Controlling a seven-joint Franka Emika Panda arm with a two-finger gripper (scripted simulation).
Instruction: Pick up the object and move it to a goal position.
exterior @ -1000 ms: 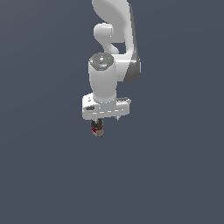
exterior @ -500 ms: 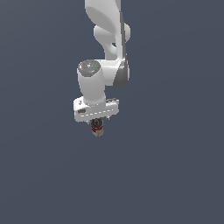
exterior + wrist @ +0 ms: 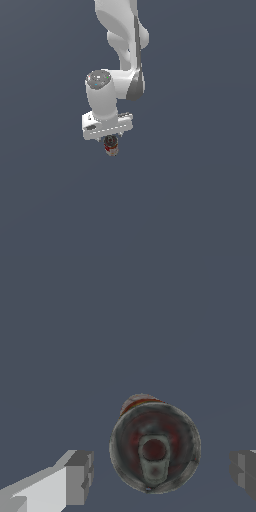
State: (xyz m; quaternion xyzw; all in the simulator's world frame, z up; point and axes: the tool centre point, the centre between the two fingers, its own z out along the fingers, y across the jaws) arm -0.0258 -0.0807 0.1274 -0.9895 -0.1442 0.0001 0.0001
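The object is a tiny can (image 3: 111, 146) with a dark top and a red and tan label. In the exterior view it sits right under my white gripper (image 3: 112, 139). In the wrist view I look down on the can's dark round lid (image 3: 155, 448), with a strip of red label showing at its edge. My gripper (image 3: 161, 472) is open and straddles the can. One finger (image 3: 80, 477) and the other finger (image 3: 243, 468) stand on either side, each with a visible gap to the can. Neither touches it.
Only a plain dark grey-blue surface (image 3: 200, 200) shows around the can. The white arm (image 3: 122, 40) rises above the gripper. No goal marker or other object shows in either view.
The arm and hand have shifted toward the exterior view's left and turned a little, coming to sit over the can. The can has stayed in about the same spot.
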